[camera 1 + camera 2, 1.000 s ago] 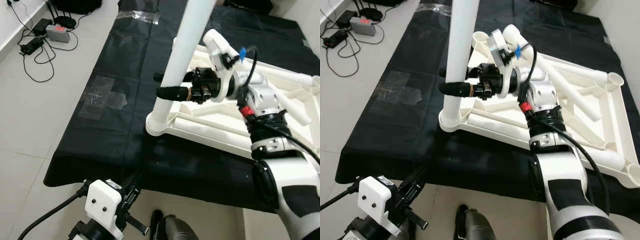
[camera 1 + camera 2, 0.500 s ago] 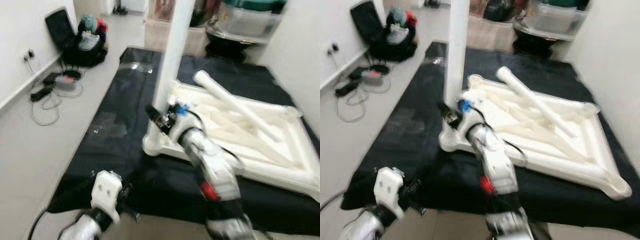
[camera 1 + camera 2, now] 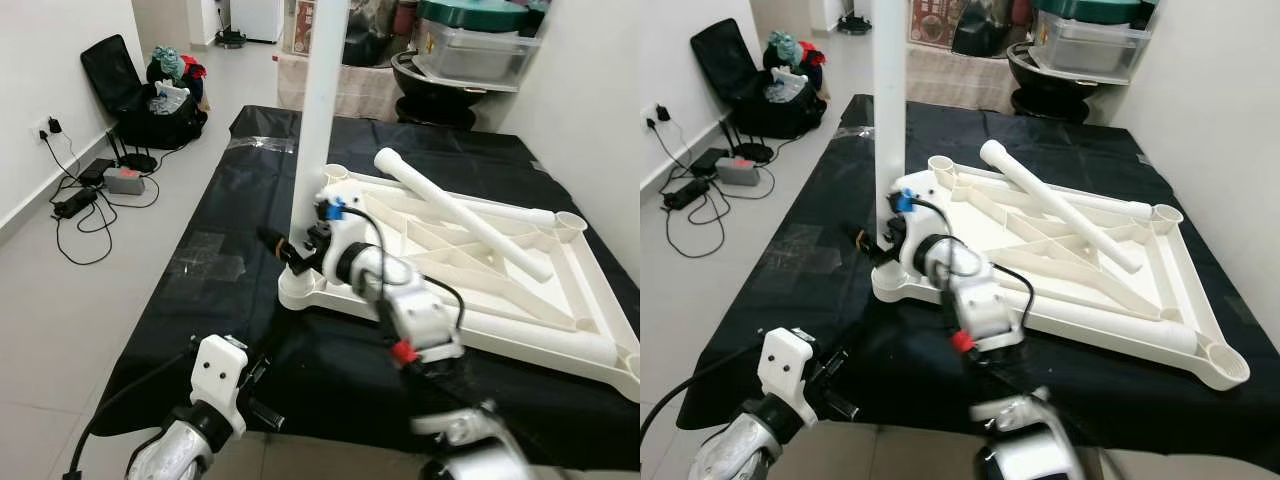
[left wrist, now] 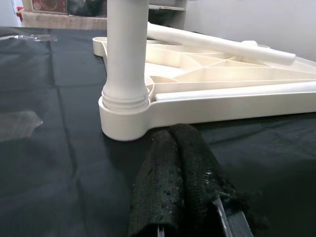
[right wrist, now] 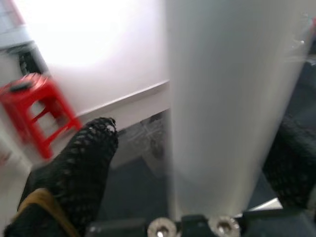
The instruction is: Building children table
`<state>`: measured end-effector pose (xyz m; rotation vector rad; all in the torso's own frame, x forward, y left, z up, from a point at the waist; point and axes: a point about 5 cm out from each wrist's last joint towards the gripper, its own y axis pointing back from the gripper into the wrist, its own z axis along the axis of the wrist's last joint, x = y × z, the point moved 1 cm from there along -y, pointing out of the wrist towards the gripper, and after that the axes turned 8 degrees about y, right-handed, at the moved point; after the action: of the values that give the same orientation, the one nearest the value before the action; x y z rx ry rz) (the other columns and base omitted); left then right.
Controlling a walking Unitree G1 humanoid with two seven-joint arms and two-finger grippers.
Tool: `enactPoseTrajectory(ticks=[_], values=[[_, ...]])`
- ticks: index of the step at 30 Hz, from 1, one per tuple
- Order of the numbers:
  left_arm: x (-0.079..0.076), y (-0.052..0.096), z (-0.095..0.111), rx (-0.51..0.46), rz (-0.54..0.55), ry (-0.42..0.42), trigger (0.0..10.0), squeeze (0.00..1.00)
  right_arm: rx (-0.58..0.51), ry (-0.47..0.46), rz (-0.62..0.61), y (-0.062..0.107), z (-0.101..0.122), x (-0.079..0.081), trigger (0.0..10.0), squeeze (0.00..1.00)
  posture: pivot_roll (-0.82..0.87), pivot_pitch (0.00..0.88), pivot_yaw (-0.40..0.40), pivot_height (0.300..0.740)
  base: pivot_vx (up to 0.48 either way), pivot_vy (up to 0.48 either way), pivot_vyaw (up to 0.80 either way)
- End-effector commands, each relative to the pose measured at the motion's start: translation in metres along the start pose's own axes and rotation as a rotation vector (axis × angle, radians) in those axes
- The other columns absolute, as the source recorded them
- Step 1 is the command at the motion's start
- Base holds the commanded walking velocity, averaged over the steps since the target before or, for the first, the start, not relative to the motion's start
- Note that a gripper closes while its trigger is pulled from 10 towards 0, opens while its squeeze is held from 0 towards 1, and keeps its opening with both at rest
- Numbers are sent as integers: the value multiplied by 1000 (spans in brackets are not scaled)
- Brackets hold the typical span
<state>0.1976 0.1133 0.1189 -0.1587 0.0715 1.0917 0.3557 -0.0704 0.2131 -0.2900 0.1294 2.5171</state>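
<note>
The white children's table top [image 3: 560, 290] lies upside down on a black cloth [image 3: 220, 220]. One white leg [image 3: 318, 110] stands upright in its near-left corner socket [image 3: 296, 290]. My right gripper [image 3: 295, 246] reaches the leg just above the socket. In the right wrist view the leg [image 5: 232, 108] runs between the two black fingers [image 5: 79, 168], with a gap on one side, so the gripper is open. A loose leg [image 3: 462, 212] lies across the frame. My left gripper [image 4: 170, 132] is shut and empty, low over the cloth, a short way from the socket [image 4: 124, 118].
The cloth's near edge [image 3: 180, 400] meets tiled floor. A black bag [image 3: 140, 95], cables and a small box [image 3: 122, 182] lie at the far left. Storage tubs [image 3: 470, 45] stand at the back, a wall on the right. A red stool [image 5: 32, 108] stands by a white wall.
The head camera has tilted up, so the whole table top now shows. My right gripper stays at the lower part of the upright leg. The left arm stays low.
</note>
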Motion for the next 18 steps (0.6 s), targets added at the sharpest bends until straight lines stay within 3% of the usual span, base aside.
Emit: enactPoseTrajectory(ticks=[1,3,4,7,15,16,17,18], values=[[-11,7,7,-6,-21,4,10000,0,-70,40,152,1,11,-8,10000,1000,42,133,-125,740,0,0,0],[-11,7,7,-6,-21,4,10000,0,-70,40,152,1,11,-8,10000,1000,42,133,-125,740,0,0,0],[-19,16,13,-8,-26,11,10000,0,-103,42,326,5,20,-9,10000,1000,67,191,-119,740,0,0,0],[-27,25,20,-8,-33,20,10000,0,-145,20,426,6,32,-14,10000,1000,94,224,-120,740,0,0,0],[-39,41,33,-2,-38,30,10000,0,-231,46,507,-1,65,-27,10000,1000,142,295,-107,740,0,0,0],[-40,44,35,1,-35,30,10000,0,-243,63,522,-1,69,-30,10000,204,142,303,-103,740,0,0,0],[-40,44,35,1,-35,30,10000,0,-243,63,522,-1,69,-30,10000,204,142,303,-103,740,0,0,0],[-41,46,37,4,-34,31,10000,0,-248,85,537,0,72,-32,8902,0,142,308,-100,740,0,0,0]])
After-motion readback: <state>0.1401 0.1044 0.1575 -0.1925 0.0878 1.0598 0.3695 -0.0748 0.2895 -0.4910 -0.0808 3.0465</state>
